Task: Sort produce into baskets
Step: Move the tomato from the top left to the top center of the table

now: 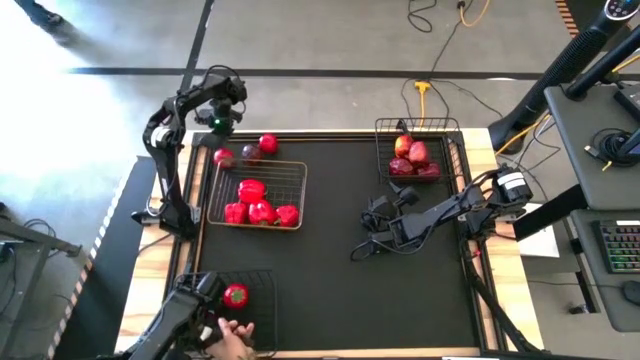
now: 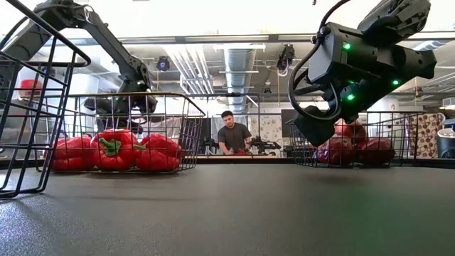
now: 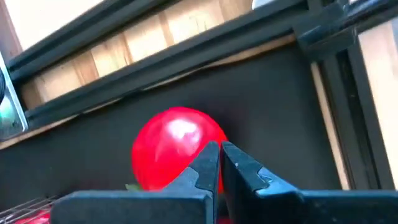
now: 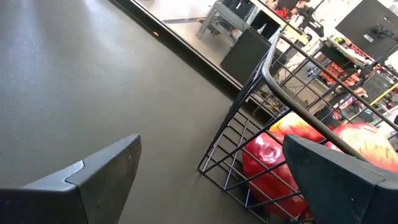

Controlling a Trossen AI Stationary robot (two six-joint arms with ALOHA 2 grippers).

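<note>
Three loose red pieces of produce (image 1: 250, 151) lie on the dark mat at the far left, beside a basket (image 1: 296, 170) of red peppers (image 1: 260, 205). My left gripper (image 1: 221, 125) points down there, shut; a round red tomato (image 3: 171, 154) lies just past its fingertips. A second basket (image 1: 418, 125) at the far right holds apples (image 1: 412, 158). A third basket (image 1: 262, 280) at the near left holds one tomato (image 1: 236, 295). My right gripper (image 1: 372, 236) stands open over the middle of the mat, holding nothing. My left gripper comes at the tomato's side (image 3: 202, 146) from above with shut fingers (image 3: 208, 165). Whether they touch the tomato, I cannot tell. The tomato rests on the mat.
A person's hand (image 1: 233, 337) and a dark device (image 1: 195, 305) are at the near-left basket. A raised black rim (image 3: 155, 53) borders the mat close behind the tomato. Bare mat (image 1: 340, 300) stretches across the near middle.
</note>
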